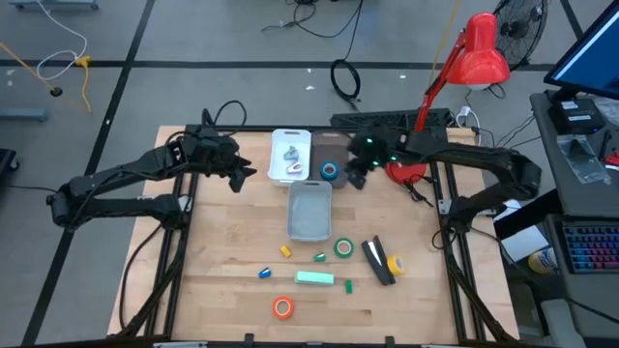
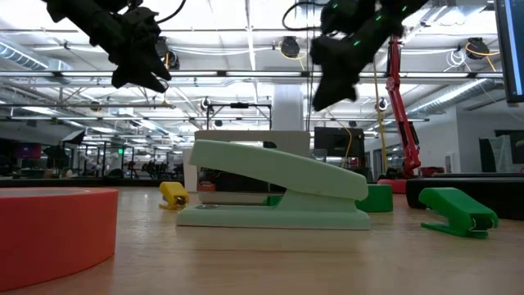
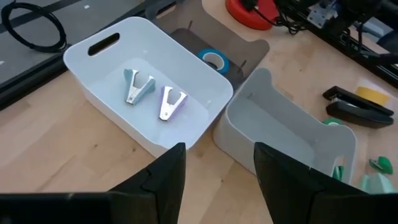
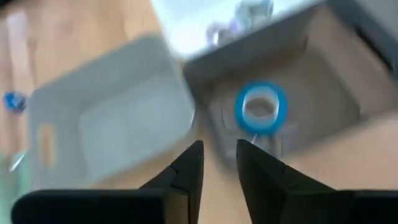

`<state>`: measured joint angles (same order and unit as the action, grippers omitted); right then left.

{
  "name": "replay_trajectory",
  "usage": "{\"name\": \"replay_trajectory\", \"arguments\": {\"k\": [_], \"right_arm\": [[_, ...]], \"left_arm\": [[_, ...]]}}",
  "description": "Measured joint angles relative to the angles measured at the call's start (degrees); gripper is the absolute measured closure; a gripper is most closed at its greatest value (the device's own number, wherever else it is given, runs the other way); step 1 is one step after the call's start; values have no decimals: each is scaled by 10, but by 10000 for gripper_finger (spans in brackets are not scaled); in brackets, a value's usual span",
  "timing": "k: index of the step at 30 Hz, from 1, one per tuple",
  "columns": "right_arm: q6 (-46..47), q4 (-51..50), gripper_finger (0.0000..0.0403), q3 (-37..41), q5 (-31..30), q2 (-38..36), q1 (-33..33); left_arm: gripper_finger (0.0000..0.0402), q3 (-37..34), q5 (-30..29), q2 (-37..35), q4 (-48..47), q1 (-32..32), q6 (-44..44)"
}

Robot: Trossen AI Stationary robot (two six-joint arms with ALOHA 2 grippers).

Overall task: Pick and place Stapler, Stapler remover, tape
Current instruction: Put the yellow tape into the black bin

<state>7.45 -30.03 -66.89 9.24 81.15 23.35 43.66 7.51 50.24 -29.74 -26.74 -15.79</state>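
**Blue tape in the brown bin, both grippers raised and empty**

The blue tape roll [image 1: 330, 170] is seen lying flat in a dark brown bin [image 1: 334, 146] at the far side of the tabletop [image 1: 222, 261]; its white core is shown plainly in the right wrist view. Just beside it, a white bin [image 1: 290, 137] is found to hold two stapler removers [image 3: 152, 95], one pale blue and one lilac, each with metal claws. A grey bin [image 1: 309, 210] stands in front of these.

Nearer the front edge, the rest of the task's things are spread out. A green tape roll [image 1: 344, 247] lies beside a black stapler [image 1: 376, 259], with a yellow-orange tape roll [image 1: 395, 263] touching or nearly touching the stapler's far side. A mint-green stapler [image 1: 314, 278] lies flat, closed, and an orange tape roll [image 1: 282, 307] rests near the front edge. Small yellow, blue and green items are scattered around them; what they are cannot be told for certain.

The left gripper [image 1: 235, 173] is held above the tabletop left of the white bin, its fingers parted and nothing between them. The right gripper [image 1: 360, 174] hangs just right of the blue tape roll, its fingers set a narrow gap apart with nothing held.
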Motion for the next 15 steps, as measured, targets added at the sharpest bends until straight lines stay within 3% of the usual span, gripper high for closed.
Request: {"name": "replay_trajectory", "arguments": {"k": [8,15], "right_arm": [[99,-275,323,0,15,-124,-64],[148,-428,323,0,62,-191,-153]], "left_arm": [[211,0,-1,0,0,18,-20],[211,0,-1,0,0,34,-37]]}}
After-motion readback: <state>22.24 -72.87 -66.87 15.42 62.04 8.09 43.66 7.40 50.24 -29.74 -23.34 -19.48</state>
